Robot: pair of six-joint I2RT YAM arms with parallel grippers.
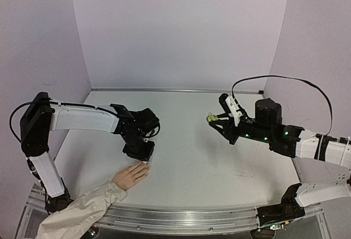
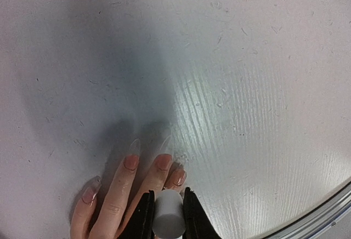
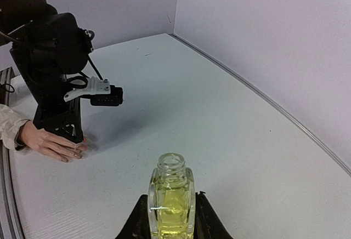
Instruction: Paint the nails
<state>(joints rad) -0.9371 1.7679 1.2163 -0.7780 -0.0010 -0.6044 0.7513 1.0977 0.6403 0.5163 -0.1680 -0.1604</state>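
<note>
Pinching a white cap (image 2: 169,221) by the nails (image 2: 131,161) is the left gripper (image 2: 168,205), while the right gripper (image 3: 171,210) clamps the bottle (image 3: 171,187)

Near left on the table (image 1: 192,162) lies the hand (image 1: 130,176), its nails (image 2: 131,162) under the left gripper (image 1: 144,161) and its cap (image 2: 168,217); farther right, the right gripper (image 1: 217,120) has the bottle (image 3: 171,195).

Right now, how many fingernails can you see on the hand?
4: a nail far left, two in the middle, one at right. A fifth may be hidden.
</note>
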